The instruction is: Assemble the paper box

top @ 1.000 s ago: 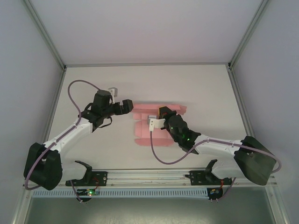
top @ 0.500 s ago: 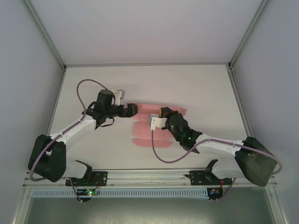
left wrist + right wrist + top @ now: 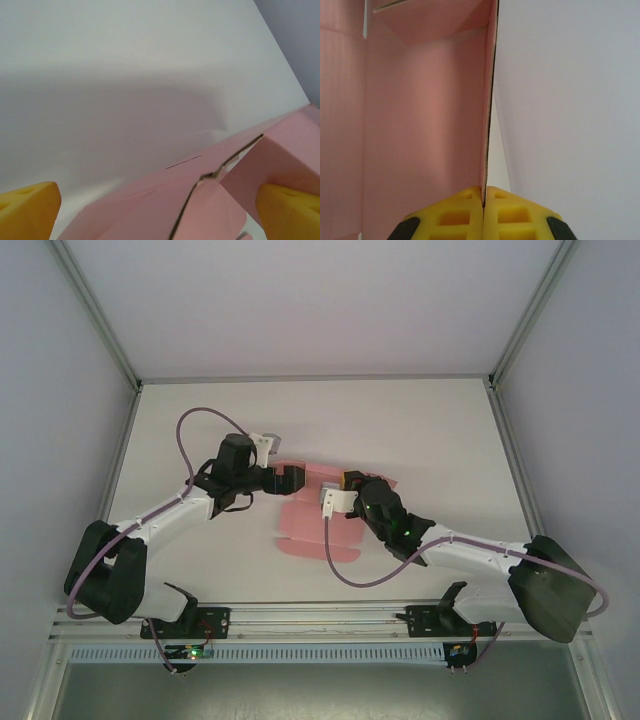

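Observation:
The paper box [image 3: 300, 535] is a pink die-cut sheet lying mid-table, with part of it folded up. My right gripper [image 3: 347, 482] is shut on a raised pink panel. In the right wrist view the yellow pads [image 3: 465, 215] pinch the thin edge of that upright panel [image 3: 420, 110] at the gripper's tips [image 3: 483, 192]. My left gripper [image 3: 290, 478] hovers at the sheet's upper left edge. It stands open [image 3: 160, 220], and its yellow fingertips [image 3: 27, 210] are spread wide on either side of the pink flaps [image 3: 150, 200], without touching them.
The white table [image 3: 420, 430] is walled in by grey panels and a metal frame. A purple cable [image 3: 340, 575] loops from the right arm over the sheet's near edge. The front rail [image 3: 320, 615] carries both arm bases.
My left arm has swung right, bringing its open gripper from beside the sheet to its upper left edge. The right gripper stays shut on the panel, barely shifting.

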`<state>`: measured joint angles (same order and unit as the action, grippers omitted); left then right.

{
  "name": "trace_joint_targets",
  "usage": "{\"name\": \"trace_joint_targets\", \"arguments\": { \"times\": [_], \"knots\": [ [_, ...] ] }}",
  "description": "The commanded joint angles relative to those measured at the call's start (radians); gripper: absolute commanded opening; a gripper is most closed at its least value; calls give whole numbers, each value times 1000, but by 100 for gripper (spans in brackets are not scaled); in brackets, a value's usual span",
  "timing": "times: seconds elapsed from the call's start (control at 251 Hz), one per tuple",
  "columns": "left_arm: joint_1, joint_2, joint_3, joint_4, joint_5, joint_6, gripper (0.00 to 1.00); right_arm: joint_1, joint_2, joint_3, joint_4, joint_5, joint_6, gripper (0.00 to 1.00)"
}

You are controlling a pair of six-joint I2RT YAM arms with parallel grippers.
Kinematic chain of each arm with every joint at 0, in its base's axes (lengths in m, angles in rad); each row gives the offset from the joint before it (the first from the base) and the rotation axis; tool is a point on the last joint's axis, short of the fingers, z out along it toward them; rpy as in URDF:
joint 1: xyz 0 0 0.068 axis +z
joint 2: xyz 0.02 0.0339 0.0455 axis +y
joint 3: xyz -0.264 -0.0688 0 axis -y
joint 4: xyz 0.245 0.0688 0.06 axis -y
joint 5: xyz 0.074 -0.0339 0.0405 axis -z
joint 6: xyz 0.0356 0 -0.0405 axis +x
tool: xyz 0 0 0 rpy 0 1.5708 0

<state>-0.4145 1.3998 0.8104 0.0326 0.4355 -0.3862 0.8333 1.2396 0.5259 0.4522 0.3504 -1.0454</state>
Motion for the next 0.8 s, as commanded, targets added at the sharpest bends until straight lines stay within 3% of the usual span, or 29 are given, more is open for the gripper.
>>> {"name": "trace_joint_targets", "arguments": {
  "times": [0.0, 0.172, 0.355, 0.587, 0.69, 0.794],
  "knots": [
    [-52, 18, 27, 120, -103, -87, 100, 18, -34, 48, -5, -161, 73, 0],
    [-57, 16, 18, 149, -220, -218, 100, 19, -50, 42, -21, -167, 104, 0],
    [-57, 1, 27, 152, -118, -242, 100, 18, -57, 18, 5, -134, 96, 0],
    [-53, -104, 9, -39, -204, -153, 100, 21, -24, -36, 219, 104, -97, 0],
    [-18, -161, -41, -55, -181, -171, 100, 13, -33, -46, 250, 104, -96, 0],
    [47, -212, -120, 36, -24, -196, 100, -12, -75, -24, 139, 6, 10, 0]
  ]
}}
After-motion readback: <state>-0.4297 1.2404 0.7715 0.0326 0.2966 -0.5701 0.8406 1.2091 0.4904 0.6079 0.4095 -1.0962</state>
